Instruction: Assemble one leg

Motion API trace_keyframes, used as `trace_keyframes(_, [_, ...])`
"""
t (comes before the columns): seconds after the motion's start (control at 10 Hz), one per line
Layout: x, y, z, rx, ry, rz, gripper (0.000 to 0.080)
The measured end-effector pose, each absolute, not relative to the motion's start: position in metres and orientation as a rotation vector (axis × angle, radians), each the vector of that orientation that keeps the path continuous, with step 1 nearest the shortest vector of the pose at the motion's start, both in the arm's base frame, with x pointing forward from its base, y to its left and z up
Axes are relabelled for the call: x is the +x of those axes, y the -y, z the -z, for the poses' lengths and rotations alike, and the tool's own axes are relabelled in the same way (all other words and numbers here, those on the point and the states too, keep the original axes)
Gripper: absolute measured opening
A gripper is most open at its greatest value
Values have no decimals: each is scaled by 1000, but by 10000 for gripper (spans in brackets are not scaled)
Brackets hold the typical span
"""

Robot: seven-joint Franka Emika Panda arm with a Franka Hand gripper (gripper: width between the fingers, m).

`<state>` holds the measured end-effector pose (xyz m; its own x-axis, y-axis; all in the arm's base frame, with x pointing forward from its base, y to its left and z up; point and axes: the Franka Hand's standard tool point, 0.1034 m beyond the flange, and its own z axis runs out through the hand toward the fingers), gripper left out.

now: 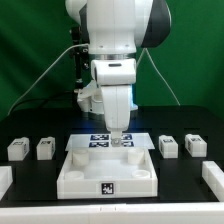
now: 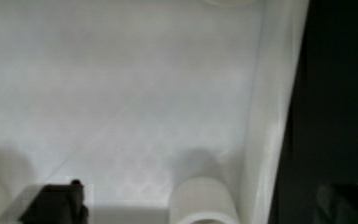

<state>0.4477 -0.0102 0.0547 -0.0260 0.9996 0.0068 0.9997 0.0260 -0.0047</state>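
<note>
Leg (image 1: 168, 146) closest to the hand (image 1: 120, 141) sits on the black surface (image 1: 35, 172), near the white panel (image 1: 75, 183) on the exterior view's right. Second leg (image 1: 194, 146) is just beside it. Third leg (image 1: 45, 149) and fourth leg (image 1: 17, 149) are on the exterior view's left. All 4 lie loose, none fitted.

Hand is low over the far part of the panel, in front of the marker board (image 1: 97, 141). In the wrist view the dark fingers (image 2: 51, 205) sit far apart, so it's spread wide w/ nothing pinched. Pale rounded shape between them: can't tell what it is.

Handling, as a guess: small plastic block, so prob. light, stiff, not fragile. Smooth faces could slip or let it twist if pinched off-centre. Best hold is across 2 flat opposite sides, approx. mid-height, fingers square to the faces.

Room: bare surface in front of and behind each leg. The neighbour is close, so closing front-to-back looks safer than side-to-side. Panel rim (image 2: 265, 100) is raised, so the hand needs to rise clear of it before going sideways. Past the rim, the path to the near leg looks open.
</note>
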Motion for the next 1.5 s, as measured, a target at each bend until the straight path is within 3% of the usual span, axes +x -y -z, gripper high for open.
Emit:
trace_keyframes(0.1, [446,11,-53,-2186,2241,-1,649])
trace_keyframes(0.5, [423,22,-9,-2210,2178,8,649])
trace_keyframes(0.8, [423,22,-5,-2213,2170,5,649])
trace_keyframes(1.1, [422,22,-5,-2213,2168,4,251])
trace_keyframes(1.2, [422,22,-5,-2214,2168,3,251])
trace_keyframes(1.3, [422,22,-5,-2214,2168,3,77])
trace_keyframes(1.5, [423,23,-6,-2218,2169,9,50])
